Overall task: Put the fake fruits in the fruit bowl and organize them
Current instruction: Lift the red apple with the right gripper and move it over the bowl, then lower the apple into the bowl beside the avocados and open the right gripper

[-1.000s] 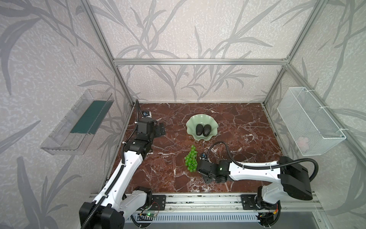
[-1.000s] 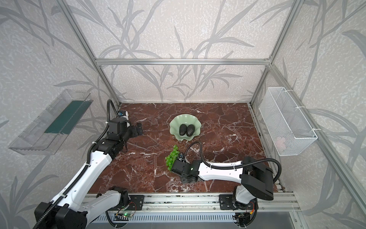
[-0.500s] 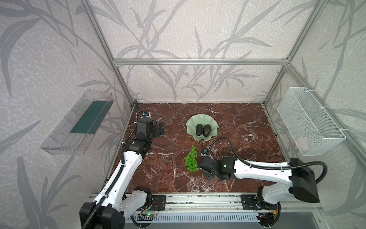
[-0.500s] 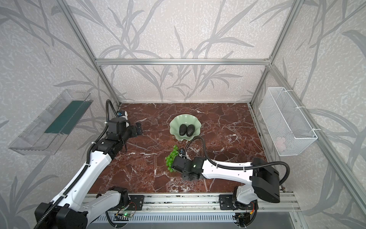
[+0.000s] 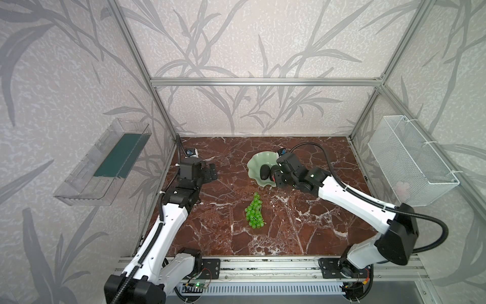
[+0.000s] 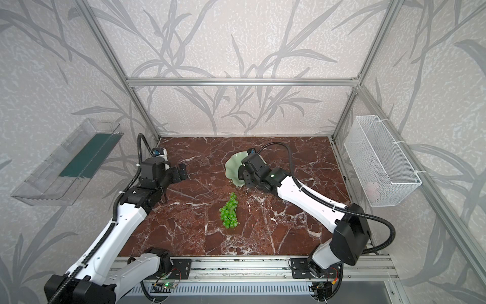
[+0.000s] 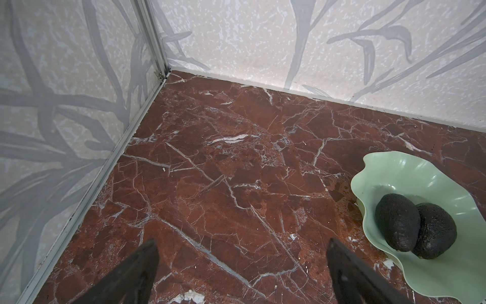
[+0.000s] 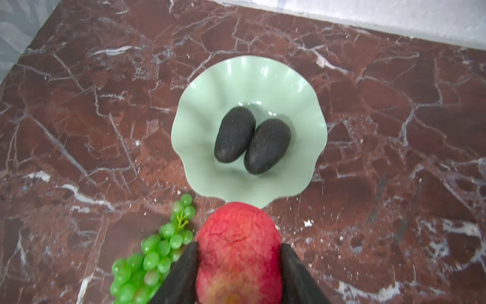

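Fake fruits first: the small red round apple-like fruit (image 8: 238, 231) is clamped between the two dark fingers of my right gripper (image 8: 239, 247), which press against its sides. Just ahead of that gripper lies the pale celadon-green glossy fruit bowl (image 8: 205, 110) with its wavy scalloped rim, and in both top views the gripper hangs at the bowl's near edge. Inside the bowl, beyond the fingertips, two dark blackish-green egg-shaped avocados (image 8: 234, 134) lie side by side, touching. The bunch of bright green grapes (image 5: 254, 214) rests on the red-brown veined marble tabletop (image 5: 302, 223), beside and behind the right gripper on the side toward my left arm, apart from the bowl. My left gripper (image 7: 242, 242) has its jaws spread wide with nothing between them, above bare marble; the bowl sits off to its side toward my right arm, clear of its fingers
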`<state>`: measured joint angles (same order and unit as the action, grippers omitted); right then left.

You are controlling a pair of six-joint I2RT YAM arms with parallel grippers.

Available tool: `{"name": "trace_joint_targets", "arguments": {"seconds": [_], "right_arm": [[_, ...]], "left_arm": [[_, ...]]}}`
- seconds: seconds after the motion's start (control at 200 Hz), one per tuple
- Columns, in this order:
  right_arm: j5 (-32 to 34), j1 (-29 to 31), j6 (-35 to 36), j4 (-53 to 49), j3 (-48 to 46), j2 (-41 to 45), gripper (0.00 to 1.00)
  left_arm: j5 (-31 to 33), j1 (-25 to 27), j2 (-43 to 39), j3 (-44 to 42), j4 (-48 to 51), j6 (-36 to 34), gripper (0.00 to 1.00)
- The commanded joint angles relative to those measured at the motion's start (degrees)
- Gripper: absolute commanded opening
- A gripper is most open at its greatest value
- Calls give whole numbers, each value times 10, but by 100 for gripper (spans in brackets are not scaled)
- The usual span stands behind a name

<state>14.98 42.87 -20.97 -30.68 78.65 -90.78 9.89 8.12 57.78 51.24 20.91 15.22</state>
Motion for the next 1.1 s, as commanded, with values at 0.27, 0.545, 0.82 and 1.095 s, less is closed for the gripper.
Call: {"name": "trace_joint_targets", "arguments": {"seconds": [0.27,0.545,0.82,1.095], "right_arm": [[-25,-68,100,63,171,-202,39],[-11,-92,121,90,235,-296,39],[-4,-107,122,81,294,-369,40],[3,-110,114,82,304,-404,41]], "left_arm": [[-4,-7,-20,-11,-8,9,100],[-7,-10,-19,-13,-12,10,100],[-12,-12,-16,-14,-14,12,100],[-9,-16,-14,-14,-12,11,100]]}}
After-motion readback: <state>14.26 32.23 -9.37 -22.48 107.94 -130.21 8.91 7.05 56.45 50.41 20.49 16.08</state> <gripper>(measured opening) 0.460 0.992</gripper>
